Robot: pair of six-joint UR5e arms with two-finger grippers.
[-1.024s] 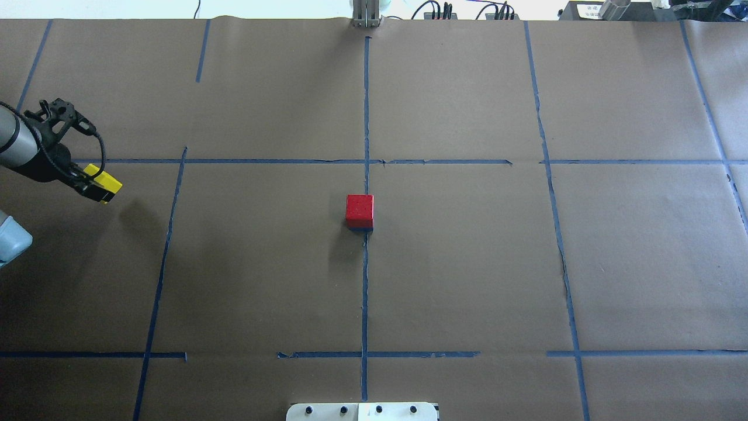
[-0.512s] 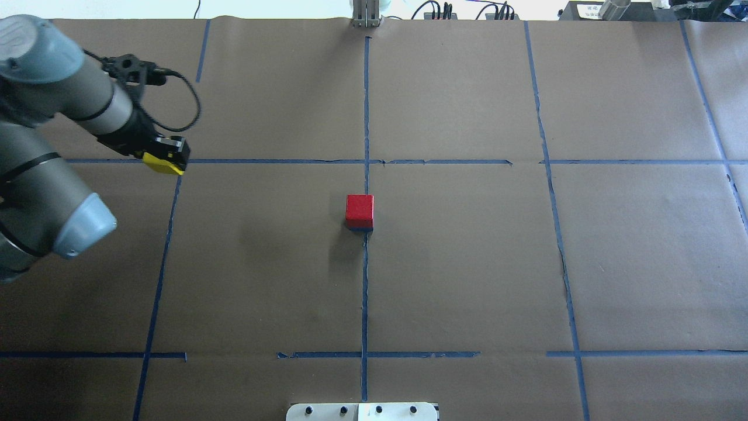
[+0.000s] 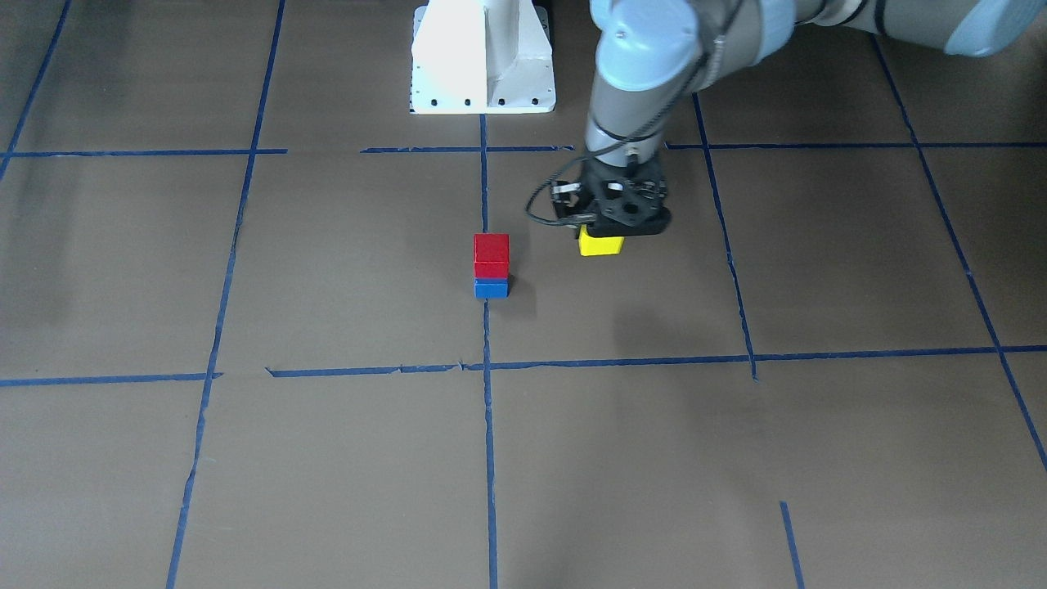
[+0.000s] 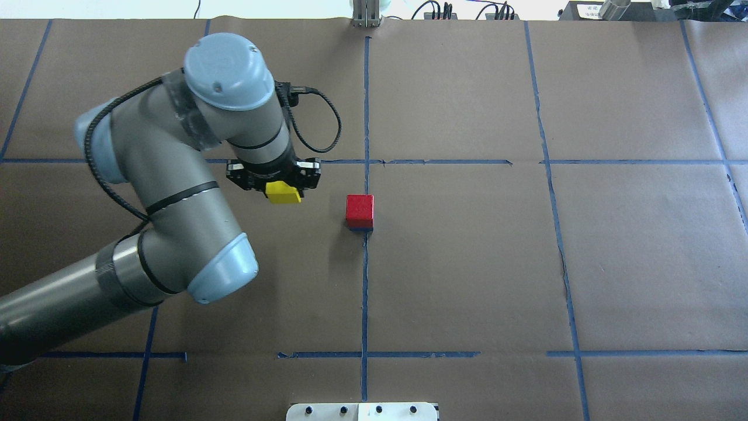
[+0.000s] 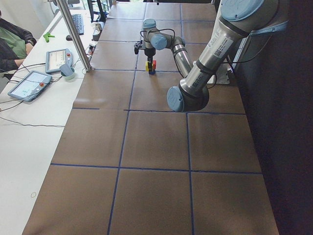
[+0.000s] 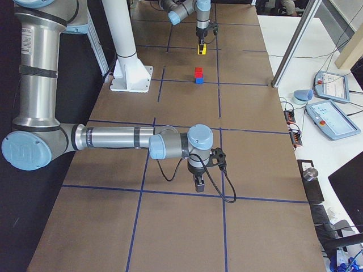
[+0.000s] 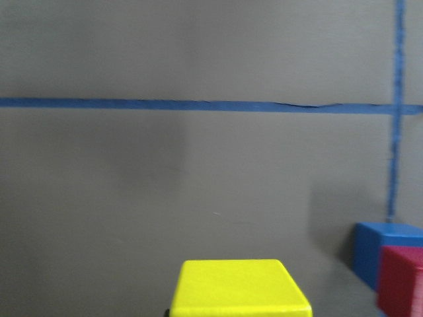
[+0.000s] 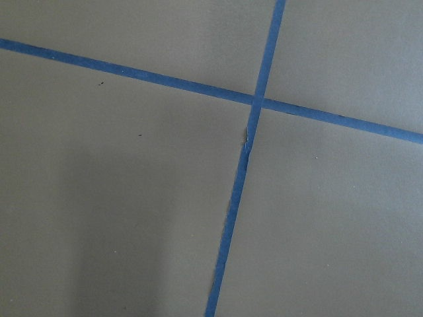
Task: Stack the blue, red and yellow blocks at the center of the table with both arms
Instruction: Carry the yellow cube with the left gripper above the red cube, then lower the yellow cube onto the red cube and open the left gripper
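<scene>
A red block sits on a blue block at the table's center, on a tape line. My left gripper is shut on a yellow block and holds it above the table, just left of the stack in the overhead view. The left wrist view shows the yellow block low in frame, with the blue block and red block at the right edge. My right gripper shows only in the exterior right view, far from the stack; I cannot tell if it is open or shut.
The white robot base stands at the table's near edge. Blue tape lines divide the brown table. A side table holds tablets and a metal post. A seated person is at that table's far end.
My left arm has swung from the table's far left edge toward the center with the yellow block held, and now sits just left of the red-on-blue stack.
</scene>
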